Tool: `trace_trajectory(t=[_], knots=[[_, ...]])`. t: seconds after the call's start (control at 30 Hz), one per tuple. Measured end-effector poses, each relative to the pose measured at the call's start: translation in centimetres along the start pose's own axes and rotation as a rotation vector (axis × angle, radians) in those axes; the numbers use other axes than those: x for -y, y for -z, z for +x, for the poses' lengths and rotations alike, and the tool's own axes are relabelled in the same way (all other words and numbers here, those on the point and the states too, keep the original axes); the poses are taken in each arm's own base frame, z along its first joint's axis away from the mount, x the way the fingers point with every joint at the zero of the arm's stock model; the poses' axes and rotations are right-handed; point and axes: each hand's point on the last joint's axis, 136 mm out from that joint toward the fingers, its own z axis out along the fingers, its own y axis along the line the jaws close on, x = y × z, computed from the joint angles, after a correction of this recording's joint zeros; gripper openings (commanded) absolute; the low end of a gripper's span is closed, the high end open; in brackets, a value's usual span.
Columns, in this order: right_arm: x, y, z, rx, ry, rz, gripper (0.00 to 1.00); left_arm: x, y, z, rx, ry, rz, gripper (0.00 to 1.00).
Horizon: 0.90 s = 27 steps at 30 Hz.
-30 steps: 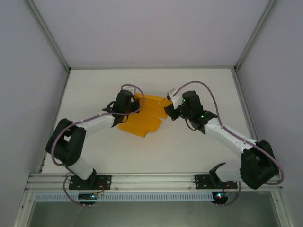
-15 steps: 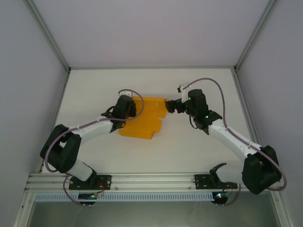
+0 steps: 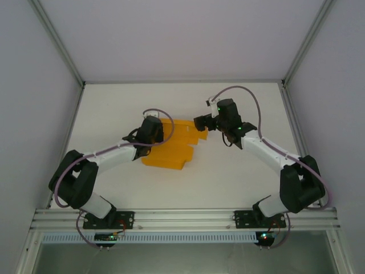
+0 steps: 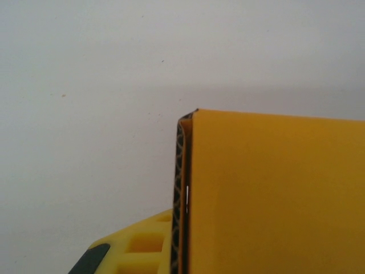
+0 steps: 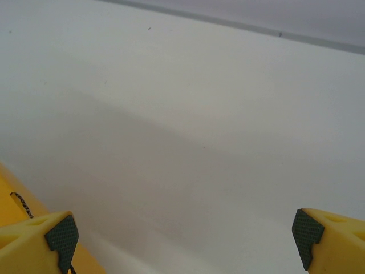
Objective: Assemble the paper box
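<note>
The paper box point(image 3: 173, 146) is a partly folded orange-yellow card sheet lying mid-table in the top view. My left gripper point(image 3: 157, 131) is at its left edge, shut on the card. In the left wrist view the card point(image 4: 274, 194) stands on edge against the black pad of one yellow finger point(image 4: 181, 200); the other finger is hidden behind it. My right gripper point(image 3: 200, 123) hovers at the sheet's far right corner, open. Its two fingertips point(image 5: 61, 235) stand wide apart over bare table, with a sliver of card point(image 5: 10, 201) at the lower left.
The white table point(image 3: 228, 171) is walled by grey panels, with metal posts at the back corners point(image 3: 283, 83). An aluminium rail point(image 3: 182, 217) carrying both arm bases runs along the near edge.
My right gripper has come off the card's right edge, swung back, and now stands open. The left arm has shifted slightly and the sheet lies a little flatter.
</note>
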Motion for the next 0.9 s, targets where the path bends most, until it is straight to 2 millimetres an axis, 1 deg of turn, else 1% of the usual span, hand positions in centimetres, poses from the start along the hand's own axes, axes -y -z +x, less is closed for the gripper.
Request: trace_trajectory(t=[0.1, 0.2, 0.3, 0.37, 0.53, 0.67, 0.8, 0.9], knots=[[-1.4, -0.3, 0.5, -0.015, 0.036, -0.026, 0.99, -0.2, -0.2, 0.6, -0.027, -0.004, -0.013, 0.0], [-2.4, -0.7, 0.8, -0.017, 0.058, -0.03, 0.99, -0.2, -0.4, 0.6, -0.04, -0.009, -0.022, 0.0], [-3.2, -1.3, 1.2, -0.022, 0.066, -0.02, 0.99, 0.3, -0.6, -0.1, -0.032, 0.013, -0.014, 0.0], [-3.4, -1.6, 1.2, -0.016, 0.061, -0.006, 0.99, 0.3, -0.6, -0.4, -0.028, 0.023, -0.017, 0.0], [-2.8, -1.9, 0.6, 0.051, 0.044, 0.064, 0.99, 0.4, -0.7, -0.3, -0.036, 0.03, -0.008, 0.0], [-2.0, -2.2, 0.2, 0.147, -0.014, 0.139, 0.99, 0.7, -0.6, -0.1, -0.043, 0.041, 0.009, 0.0], [-1.7, -2.8, 0.2, 0.234, -0.094, 0.149, 0.99, 0.9, -0.6, -0.1, -0.047, 0.049, 0.018, 0.0], [-1.7, -2.7, 0.2, 0.27, -0.132, 0.137, 0.99, 1.0, -0.6, -0.1, -0.045, 0.057, 0.02, 0.0]])
